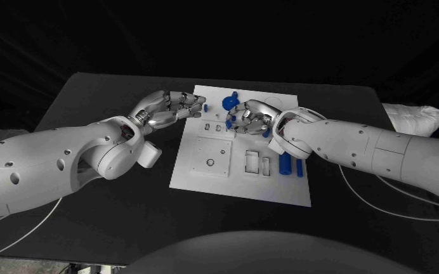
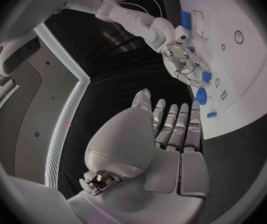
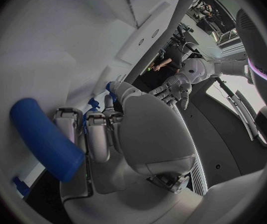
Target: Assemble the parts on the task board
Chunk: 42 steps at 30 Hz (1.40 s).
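The white task board (image 1: 275, 188) lies in the middle of the black table. My right hand (image 1: 248, 117) is over the board's far part, its fingers curled down around a small blue part (image 1: 229, 122). Just beyond it stands a round blue part (image 1: 231, 101). Two long blue parts (image 1: 285, 162) lie on the board under my right forearm. One of them looms large as a blue cylinder (image 3: 43, 137) in the right wrist view. My left hand (image 1: 174, 108) hovers at the board's far left edge, fingers stretched out (image 2: 173, 129) and holding nothing. A small blue part (image 1: 206, 106) lies just by its fingertips.
The board has a square inset with a round hole (image 1: 211, 158) and rectangular slots (image 1: 252, 161) near its middle. A white cloth (image 1: 409, 118) lies at the table's right edge. Bare black table (image 1: 110, 223) lies to the left and front of the board.
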### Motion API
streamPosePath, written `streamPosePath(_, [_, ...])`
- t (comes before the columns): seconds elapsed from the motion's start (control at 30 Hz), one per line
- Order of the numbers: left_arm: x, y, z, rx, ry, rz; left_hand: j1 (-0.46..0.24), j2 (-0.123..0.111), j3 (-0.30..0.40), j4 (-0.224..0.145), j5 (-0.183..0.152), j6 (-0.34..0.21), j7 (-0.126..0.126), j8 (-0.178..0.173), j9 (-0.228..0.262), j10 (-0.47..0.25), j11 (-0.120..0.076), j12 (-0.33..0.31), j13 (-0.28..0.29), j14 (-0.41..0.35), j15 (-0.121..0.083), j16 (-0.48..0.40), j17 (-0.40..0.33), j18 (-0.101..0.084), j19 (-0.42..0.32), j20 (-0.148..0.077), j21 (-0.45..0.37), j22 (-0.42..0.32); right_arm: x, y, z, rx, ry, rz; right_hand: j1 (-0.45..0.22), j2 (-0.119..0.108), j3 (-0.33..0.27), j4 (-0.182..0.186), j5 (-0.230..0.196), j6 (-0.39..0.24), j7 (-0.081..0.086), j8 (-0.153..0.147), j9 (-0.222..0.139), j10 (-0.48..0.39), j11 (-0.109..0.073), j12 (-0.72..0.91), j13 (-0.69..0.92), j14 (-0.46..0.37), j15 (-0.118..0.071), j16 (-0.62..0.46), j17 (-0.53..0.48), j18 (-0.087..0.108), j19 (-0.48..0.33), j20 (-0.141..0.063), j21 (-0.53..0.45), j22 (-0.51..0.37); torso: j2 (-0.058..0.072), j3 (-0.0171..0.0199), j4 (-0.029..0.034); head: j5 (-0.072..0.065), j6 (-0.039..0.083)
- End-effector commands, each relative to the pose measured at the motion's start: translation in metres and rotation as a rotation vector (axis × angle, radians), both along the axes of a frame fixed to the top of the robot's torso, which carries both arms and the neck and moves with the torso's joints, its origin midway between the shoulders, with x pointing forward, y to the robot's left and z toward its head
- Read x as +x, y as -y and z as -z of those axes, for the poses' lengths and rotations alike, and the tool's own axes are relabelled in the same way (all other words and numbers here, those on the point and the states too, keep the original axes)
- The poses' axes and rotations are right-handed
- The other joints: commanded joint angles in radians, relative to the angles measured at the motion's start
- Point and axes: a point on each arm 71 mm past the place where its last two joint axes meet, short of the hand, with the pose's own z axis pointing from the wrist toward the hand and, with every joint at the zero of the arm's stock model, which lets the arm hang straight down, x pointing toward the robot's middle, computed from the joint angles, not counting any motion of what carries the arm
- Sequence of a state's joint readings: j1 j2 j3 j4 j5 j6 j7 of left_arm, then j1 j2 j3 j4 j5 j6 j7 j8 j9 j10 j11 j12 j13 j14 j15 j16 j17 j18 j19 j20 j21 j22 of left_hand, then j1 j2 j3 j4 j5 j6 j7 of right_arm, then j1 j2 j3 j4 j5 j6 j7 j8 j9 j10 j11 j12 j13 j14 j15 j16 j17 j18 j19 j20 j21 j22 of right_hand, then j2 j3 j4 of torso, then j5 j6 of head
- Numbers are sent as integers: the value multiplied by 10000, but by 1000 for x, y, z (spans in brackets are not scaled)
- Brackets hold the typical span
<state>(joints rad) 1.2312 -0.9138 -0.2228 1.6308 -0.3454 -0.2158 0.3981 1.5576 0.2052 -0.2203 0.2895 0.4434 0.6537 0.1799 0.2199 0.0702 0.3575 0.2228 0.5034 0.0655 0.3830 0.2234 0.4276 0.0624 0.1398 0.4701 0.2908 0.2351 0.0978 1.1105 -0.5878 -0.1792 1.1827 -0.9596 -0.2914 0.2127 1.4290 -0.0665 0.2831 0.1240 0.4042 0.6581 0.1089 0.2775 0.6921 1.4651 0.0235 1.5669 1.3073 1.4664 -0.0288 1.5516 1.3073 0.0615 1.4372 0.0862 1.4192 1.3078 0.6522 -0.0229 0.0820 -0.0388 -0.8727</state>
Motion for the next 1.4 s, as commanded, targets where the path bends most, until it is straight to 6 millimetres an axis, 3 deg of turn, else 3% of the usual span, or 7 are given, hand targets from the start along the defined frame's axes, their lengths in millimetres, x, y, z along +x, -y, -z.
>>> streamPosePath(0.03, [-1,2,0,-65,-22,203,90,-20,48,3,31,20,294,19,-16,-2,57,57,-14,63,28,40,13,-56,42,-10,7,-16,-2,3,7,-259,-219,-10,-172,-122,-55,-46,-621,-484,-12,-263,-187,920,42,-61,2560,803,64,-54,2385,-146,-182,64,-82,2005,1,1,2,-1,1])
streamPosePath(0.17, [-1,2,0,-61,-27,201,90,-20,48,3,31,20,294,19,-16,-2,57,57,-14,63,28,40,13,-56,42,-10,7,-16,-2,4,7,-294,-134,-52,-373,-225,-374,12,-2220,-1353,-78,-716,-648,847,-5,-114,2520,755,49,-99,2337,-120,-265,47,-193,1972,1,0,0,13,1])
streamPosePath(0.37, [-1,1,0,-46,-31,179,90,-20,48,3,31,20,294,19,-16,-2,57,57,-14,63,28,40,13,-56,42,-10,7,-16,-2,5,6,-322,-64,-54,-367,-191,-633,11,-2804,-1841,-116,-912,-1095,709,-25,-212,2447,659,38,-191,2242,-80,-405,30,-372,1917,-2,1,0,13,1])
streamPosePath(0.57, [0,1,0,-44,-32,175,90,-20,48,3,31,20,294,19,-16,-2,57,57,-14,63,28,40,13,-56,42,-10,7,-16,-2,7,3,-162,253,-32,-588,-227,-1020,238,-3491,-1875,-121,-837,-1400,522,-14,-341,2352,536,52,-303,2128,-32,-581,42,-589,1850,0,-2,-4,40,1])
streamPosePath(0.73, [-1,1,0,-29,-31,136,90,-20,48,3,31,20,294,19,-16,-2,57,57,-14,63,28,40,13,-56,42,-10,7,-16,-1,8,-8,120,852,-51,-1106,-658,-1677,951,-3548,-1656,-81,-666,-1568,242,26,-531,2211,391,88,-431,2001,24,-807,64,-844,1770,5,-2,-1,80,1])
streamPosePath(0.9, [-1,0,0,-8,-47,113,75,-20,47,8,29,17,300,17,-16,-9,61,59,-14,52,30,37,11,-60,37,-11,4,-19,4,10,-31,293,1402,-98,-1144,-765,-2285,1622,-3547,-1621,-10,-604,-1767,128,88,-599,2160,313,146,-488,1943,46,-920,112,-969,1739,-3,-1,4,88,1])
streamPosePath(1.4, [1,3,1,44,-44,64,67,-28,42,8,27,17,300,17,-16,-16,57,60,-15,45,30,34,10,-62,31,-12,0,-22,-1,39,-102,869,2217,77,-2255,-982,-3769,1748,-3531,-1199,199,-352,-2127,132,258,-584,2161,281,283,-501,1912,44,-927,235,-992,1745,-22,6,-10,45,1])
